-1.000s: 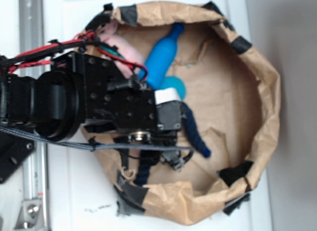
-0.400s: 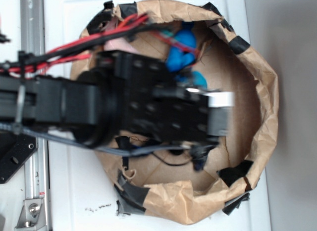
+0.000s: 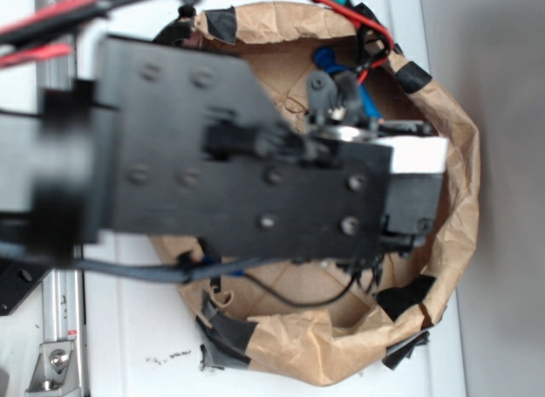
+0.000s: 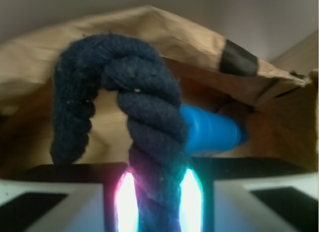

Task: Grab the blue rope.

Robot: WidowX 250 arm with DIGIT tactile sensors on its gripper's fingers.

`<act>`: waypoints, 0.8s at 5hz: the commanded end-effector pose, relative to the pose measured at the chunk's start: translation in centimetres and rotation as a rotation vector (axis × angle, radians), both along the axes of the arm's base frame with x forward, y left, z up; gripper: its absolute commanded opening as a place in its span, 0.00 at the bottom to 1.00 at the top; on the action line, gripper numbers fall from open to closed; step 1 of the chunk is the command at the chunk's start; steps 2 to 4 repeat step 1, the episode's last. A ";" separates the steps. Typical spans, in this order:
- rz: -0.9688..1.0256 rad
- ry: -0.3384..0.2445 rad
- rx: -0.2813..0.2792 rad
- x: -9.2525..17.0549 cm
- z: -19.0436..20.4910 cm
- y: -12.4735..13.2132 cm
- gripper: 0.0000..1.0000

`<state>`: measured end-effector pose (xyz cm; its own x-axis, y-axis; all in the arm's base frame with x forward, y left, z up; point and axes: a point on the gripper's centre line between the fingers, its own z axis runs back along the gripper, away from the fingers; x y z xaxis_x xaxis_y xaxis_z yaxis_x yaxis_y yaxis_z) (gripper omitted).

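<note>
In the wrist view the tool (image 4: 158, 202) is clamped on the blue rope (image 4: 149, 122), whose thick navy twist rises straight up between the 2 lit pads (image 4: 127, 202) and fills the slot between them. Above the grip the rope bends over in a hook and its free end droops down on the left, which suggests the cord is limp and hangs under its own weight because it is pinched low on its length. Behind the rope and just to its right lies the bright blue bottle (image 4: 212, 133), partly hidden by the cord, and beyond it stands the crumpled wall of the brown paper bag (image 4: 164, 35) with a strip of dark tape (image 4: 238, 58). In the exterior view the black arm (image 3: 238, 180) covers most of the bag (image 3: 460, 158), which sits on the white bench (image 3: 136, 329) (the rope itself cannot be picked out there, only a scrap of blue near the bag's far rim). The grab looks made, judging by how squarely the cord sits between the pads; whether it is clear of the bag floor cannot be told.
</note>
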<state>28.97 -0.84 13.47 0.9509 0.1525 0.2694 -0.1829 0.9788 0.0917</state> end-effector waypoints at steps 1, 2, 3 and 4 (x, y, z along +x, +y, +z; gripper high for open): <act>-0.038 0.015 -0.069 -1.2 1.7 -1.1 0.00; -0.038 0.015 -0.069 -1.2 1.7 -1.1 0.00; -0.038 0.015 -0.069 -1.2 1.7 -1.1 0.00; -0.038 0.015 -0.069 -1.2 1.7 -1.1 0.00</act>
